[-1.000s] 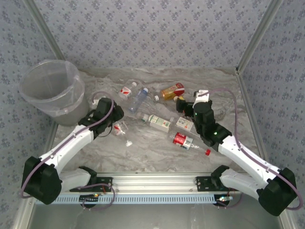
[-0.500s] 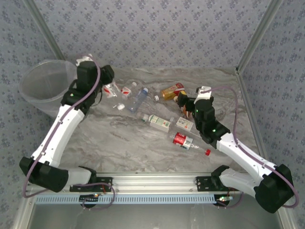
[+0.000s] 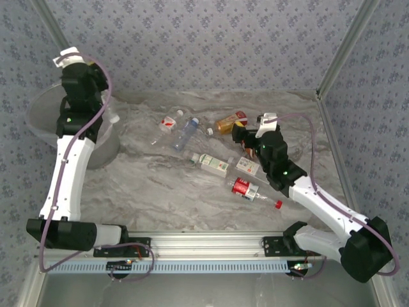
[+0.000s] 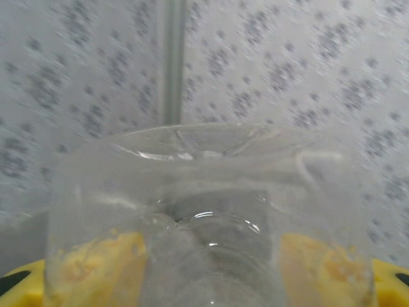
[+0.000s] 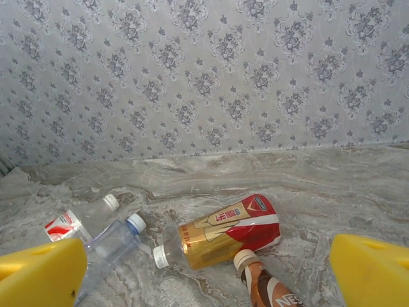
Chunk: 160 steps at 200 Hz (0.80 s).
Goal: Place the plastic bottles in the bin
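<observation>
My left gripper (image 3: 101, 105) is raised at the rim of the bin (image 3: 39, 114), a whitish translucent wastebasket at the far left. It is shut on a clear plastic bottle (image 4: 204, 192), which sits between the yellow fingers (image 4: 96, 265). My right gripper (image 3: 241, 135) hovers open just short of an amber bottle with a red-gold label (image 5: 227, 233). A brown bottle (image 5: 263, 283) lies beside it. A bluish bottle (image 3: 186, 133) and a red-labelled clear one (image 3: 168, 121) lie to its left. A white-green labelled bottle (image 3: 214, 164) and a red-labelled one (image 3: 248, 188) lie nearer the arms.
Bottles lie on the marble tabletop, the amber one with a white cap (image 3: 154, 142) and a red-labelled one (image 3: 278, 204) with a red cap. Patterned walls close in the back and both sides. A metal rail (image 3: 204, 243) runs along the near edge.
The left arm lifted from the table and swung left and up to the bin, carrying the clear bottle. The right gripper edged left toward the amber bottle, still open.
</observation>
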Available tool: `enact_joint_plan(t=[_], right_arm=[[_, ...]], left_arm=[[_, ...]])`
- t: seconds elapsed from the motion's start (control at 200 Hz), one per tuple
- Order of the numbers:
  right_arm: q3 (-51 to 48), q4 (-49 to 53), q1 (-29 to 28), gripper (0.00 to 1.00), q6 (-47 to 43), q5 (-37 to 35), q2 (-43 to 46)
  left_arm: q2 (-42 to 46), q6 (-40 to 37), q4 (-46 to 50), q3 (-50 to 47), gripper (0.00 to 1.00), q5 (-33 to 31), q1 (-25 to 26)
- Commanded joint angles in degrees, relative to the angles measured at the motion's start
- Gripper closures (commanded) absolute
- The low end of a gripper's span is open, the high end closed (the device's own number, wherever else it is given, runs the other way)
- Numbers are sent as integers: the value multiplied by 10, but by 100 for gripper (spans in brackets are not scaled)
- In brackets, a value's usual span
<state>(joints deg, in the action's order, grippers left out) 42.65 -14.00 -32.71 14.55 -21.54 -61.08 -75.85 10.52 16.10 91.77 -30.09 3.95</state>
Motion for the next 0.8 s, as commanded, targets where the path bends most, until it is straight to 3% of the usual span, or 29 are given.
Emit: enact_joint_plan(t=[0.0,0.18,0.37,0.54,0.795], right_arm=[[20,-10,0,0,-10,5,2],[16,0,-2,0,-3,-1,9],[12,11,-4,0,10,-6,17],[12,28,-6,0,17,-12,21],[27,58,-5,0,20,-5,14]], left_arm=[[-9,-29,-47,21,44,-27,-45],[-41,6,-45,33,44,-26,-117],[-87,-10,-68,21,44,-63,-143],[-123,85,33,36,44,-46,-173],[-179,137,153,59,43,-5,-177]])
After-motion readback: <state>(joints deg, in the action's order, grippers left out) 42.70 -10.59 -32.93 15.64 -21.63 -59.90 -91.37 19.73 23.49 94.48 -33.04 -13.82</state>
